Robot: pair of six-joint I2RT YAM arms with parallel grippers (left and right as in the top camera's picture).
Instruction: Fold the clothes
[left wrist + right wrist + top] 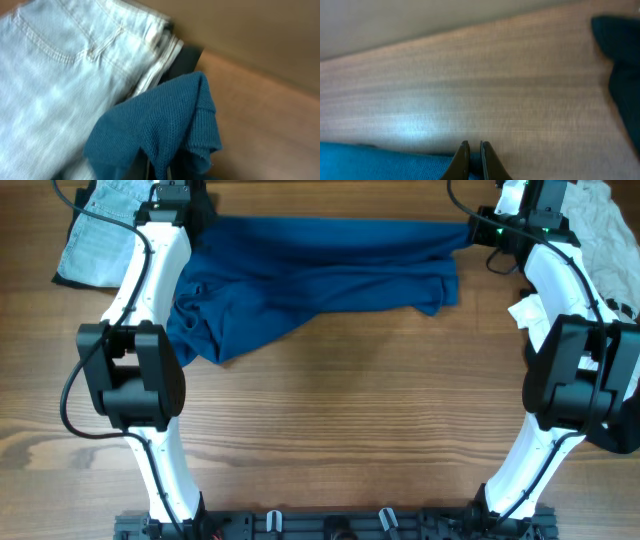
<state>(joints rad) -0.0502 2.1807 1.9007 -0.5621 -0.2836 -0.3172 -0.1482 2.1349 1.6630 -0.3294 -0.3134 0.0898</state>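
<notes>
Shirt (320,265): deep blue, lies along the far edge of the wooden table (350,410), stretched sideways between the two grippers. The top edge runs fairly straight from the left wrist to the right wrist. The lower part is loose. It bunches into folds and a rounded heap at the left end, beside the left arm, and ends in a hanging corner at the right.

Left gripper (159,172): the left wrist view shows it almost buried in bunched blue knit (155,130), with only dark slivers of the fingers visible at the bottom edge. The jaws are closed with a fold of the shirt caught in them.

Right gripper (475,160): the fingers (462,162) are pressed nearly together, with a hairline gap between the tips. Blue cloth (380,162) reaches in from the lower left right up to them. It is pinching the shirt's right end well above the table.

Surroundings: pale denim jeans (100,235) sit at the far left corner, and the held fold hangs just beside them in the left wrist view (60,75). A white garment (610,230) lies at the far right corner, behind the right arm. A dark shape (620,60) at the right of the right wrist view is too blurred to identify.
</notes>
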